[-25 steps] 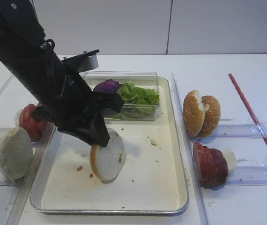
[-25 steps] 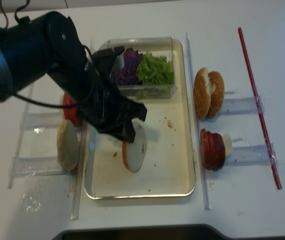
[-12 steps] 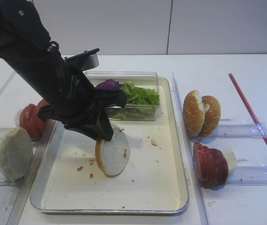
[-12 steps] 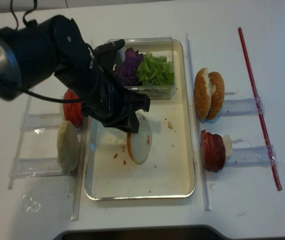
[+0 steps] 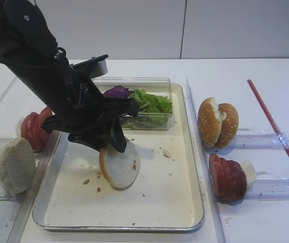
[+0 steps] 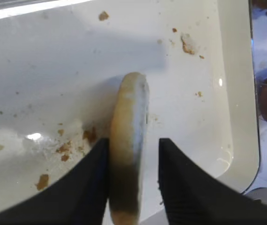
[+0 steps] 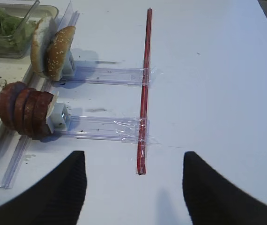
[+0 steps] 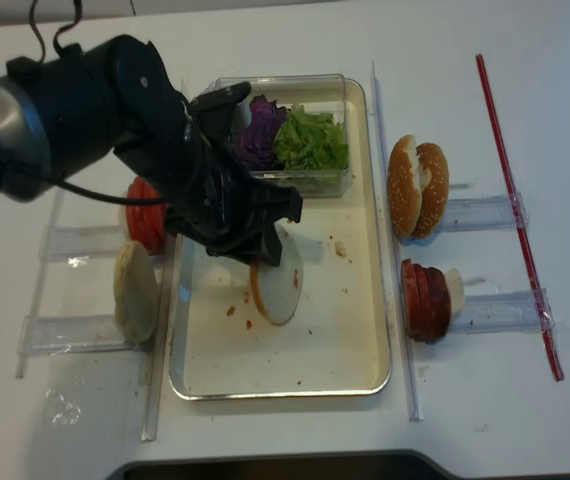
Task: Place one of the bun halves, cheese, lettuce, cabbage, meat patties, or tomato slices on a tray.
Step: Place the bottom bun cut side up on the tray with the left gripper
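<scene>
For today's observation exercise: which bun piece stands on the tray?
The thin pale bun half between the left hand's fingers; the others stand in racks beside the tray.

tray [image 5: 185,202]: cream enamel-like metal, glossy, crumb-speckled, silvery rim | bun half [image 6: 126,154] between the jaws: matt pale cut face, tan crust | left gripper [image 6: 133,164] fingers [image 6: 91,183]: matt black | box [image 8: 330,85] beyond the jaws: clear glossy plastic | table [image 7: 218,70]: smooth white | rails [image 7: 105,126]: clear plastic
</scene>
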You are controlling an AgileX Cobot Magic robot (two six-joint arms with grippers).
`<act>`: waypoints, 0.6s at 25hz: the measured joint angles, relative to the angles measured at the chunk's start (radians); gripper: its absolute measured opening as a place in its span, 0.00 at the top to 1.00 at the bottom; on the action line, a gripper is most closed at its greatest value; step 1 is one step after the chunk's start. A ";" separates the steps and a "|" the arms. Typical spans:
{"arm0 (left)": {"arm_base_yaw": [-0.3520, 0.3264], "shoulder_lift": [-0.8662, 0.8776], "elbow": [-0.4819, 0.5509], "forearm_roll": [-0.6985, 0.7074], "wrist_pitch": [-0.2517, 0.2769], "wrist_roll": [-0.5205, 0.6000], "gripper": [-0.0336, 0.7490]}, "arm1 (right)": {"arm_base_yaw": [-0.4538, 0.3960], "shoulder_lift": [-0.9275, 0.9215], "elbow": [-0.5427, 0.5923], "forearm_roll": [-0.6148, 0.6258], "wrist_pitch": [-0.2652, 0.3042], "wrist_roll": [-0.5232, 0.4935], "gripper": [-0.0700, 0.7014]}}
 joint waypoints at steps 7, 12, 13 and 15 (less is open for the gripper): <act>0.000 0.000 0.000 0.028 -0.005 -0.058 0.47 | 0.000 0.000 0.000 0.000 0.000 0.000 0.31; 0.000 0.002 0.000 0.073 0.007 -0.110 0.45 | 0.000 0.000 0.000 0.000 0.000 0.000 0.31; 0.000 0.006 0.000 0.077 0.014 -0.113 0.45 | 0.000 0.000 0.000 0.000 0.000 0.000 0.31; 0.000 0.013 0.000 0.084 0.019 -0.116 0.44 | 0.000 0.000 0.000 0.000 0.000 0.000 0.31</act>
